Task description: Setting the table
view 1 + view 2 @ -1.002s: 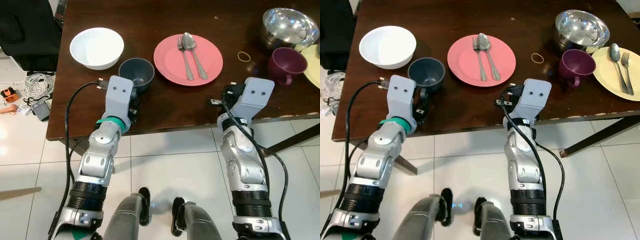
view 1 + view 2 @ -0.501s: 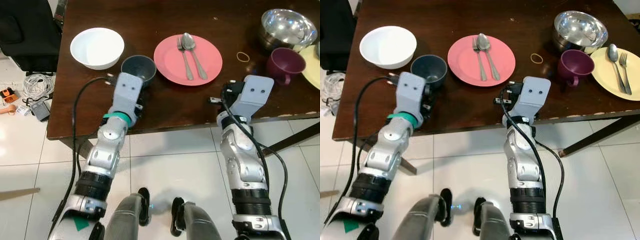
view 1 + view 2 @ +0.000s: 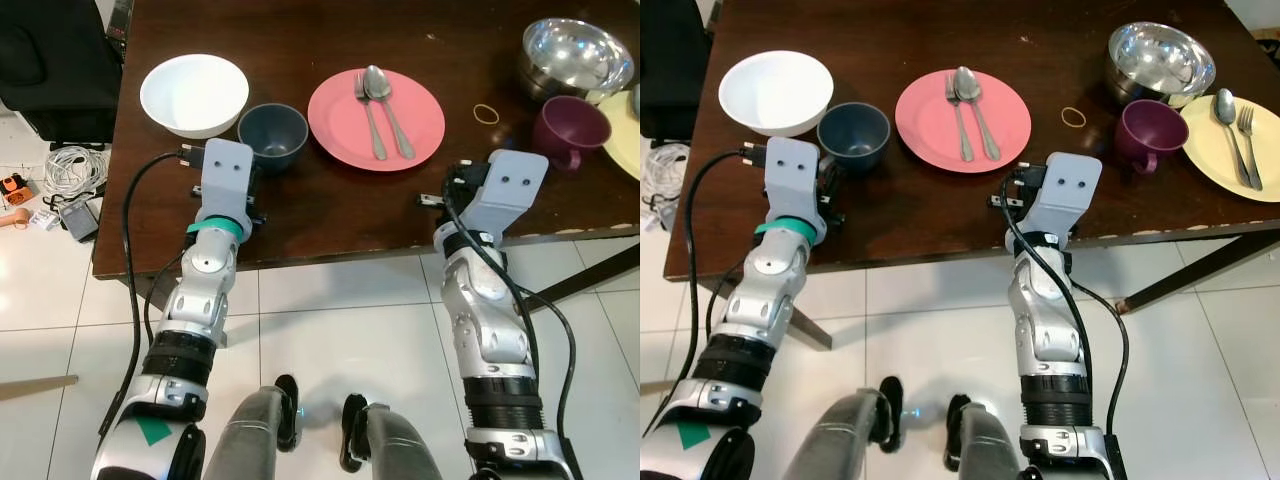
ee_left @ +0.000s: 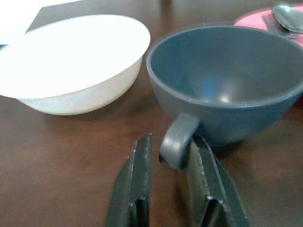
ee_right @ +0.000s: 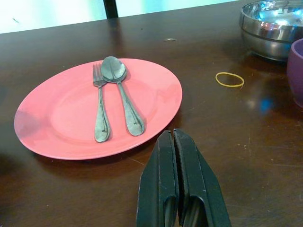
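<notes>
Dark wooden table [image 3: 330,215] spans the upper half of the left eye view. At its upper left a white bowl [image 3: 194,94] sits, with a dark blue cup [image 3: 273,137] just to the right, nearly touching its rim. A pink plate [image 3: 376,118] lies at upper centre, carrying a fork [image 3: 366,115] and a spoon [image 3: 388,105] side by side. Further right are a small rubber band [image 3: 487,113], a purple mug [image 3: 571,132] and, in the upper right corner, a steel bowl [image 3: 578,53]; the right eye view adds a yellow plate [image 3: 1233,133] at the right edge.

The left gripper [image 4: 170,163] rests low over the table below the cup, its fingers spread a little to either side of the cup's handle [image 4: 176,144], one finger seeming to touch it. The right gripper [image 5: 174,153] hovers just below the pink plate, fingers pressed together on nothing.
</notes>
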`<state>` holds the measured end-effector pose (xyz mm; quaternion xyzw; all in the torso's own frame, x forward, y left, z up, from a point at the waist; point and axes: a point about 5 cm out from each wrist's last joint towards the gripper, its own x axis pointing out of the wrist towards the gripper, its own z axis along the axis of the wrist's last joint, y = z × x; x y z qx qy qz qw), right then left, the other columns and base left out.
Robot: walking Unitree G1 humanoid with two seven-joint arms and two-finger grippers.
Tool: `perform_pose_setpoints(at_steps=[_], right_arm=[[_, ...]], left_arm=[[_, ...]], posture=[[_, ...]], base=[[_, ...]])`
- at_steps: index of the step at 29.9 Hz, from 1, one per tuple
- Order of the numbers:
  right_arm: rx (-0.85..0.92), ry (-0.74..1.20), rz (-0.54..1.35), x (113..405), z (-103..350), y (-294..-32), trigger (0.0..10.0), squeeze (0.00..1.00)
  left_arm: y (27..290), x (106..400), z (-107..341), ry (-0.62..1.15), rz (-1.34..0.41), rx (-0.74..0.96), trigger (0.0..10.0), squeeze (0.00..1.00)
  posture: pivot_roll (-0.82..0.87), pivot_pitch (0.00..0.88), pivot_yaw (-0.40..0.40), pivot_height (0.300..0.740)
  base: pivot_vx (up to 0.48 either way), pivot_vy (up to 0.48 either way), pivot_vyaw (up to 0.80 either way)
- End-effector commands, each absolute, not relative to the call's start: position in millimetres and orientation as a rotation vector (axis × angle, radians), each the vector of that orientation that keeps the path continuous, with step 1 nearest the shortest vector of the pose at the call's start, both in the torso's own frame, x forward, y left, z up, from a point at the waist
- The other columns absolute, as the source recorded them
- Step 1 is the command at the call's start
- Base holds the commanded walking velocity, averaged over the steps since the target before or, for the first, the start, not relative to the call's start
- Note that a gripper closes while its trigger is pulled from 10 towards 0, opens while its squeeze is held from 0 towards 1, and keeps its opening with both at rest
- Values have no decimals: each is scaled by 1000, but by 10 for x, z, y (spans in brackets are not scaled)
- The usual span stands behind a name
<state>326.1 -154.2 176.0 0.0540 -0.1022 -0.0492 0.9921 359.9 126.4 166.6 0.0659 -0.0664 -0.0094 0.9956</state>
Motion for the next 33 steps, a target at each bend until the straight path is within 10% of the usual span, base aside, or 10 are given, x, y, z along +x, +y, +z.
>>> perform_pose_setpoints(at_steps=[1,17,18,33], right_arm=[[112,-187,-107,3253,1700,-1554,10000,0],[114,-184,-109,3249,1692,-1557,10000,0],[114,-184,-109,3248,1692,-1556,10000,0],[73,-189,-136,3205,1683,-1668,10000,0]], left_arm=[[1283,3593,1590,-111,-9,128,0,0],[1339,3598,1713,-212,21,198,0,0],[1295,3557,1756,-241,-30,220,10000,0],[1506,3264,2123,-278,-248,168,10000,0]], posture=[[119,174,47,740],[118,179,47,740],[122,180,52,740],[137,134,58,740]], base=[[0,0,0],[0,0,0],[0,0,0],[0,0,0]])
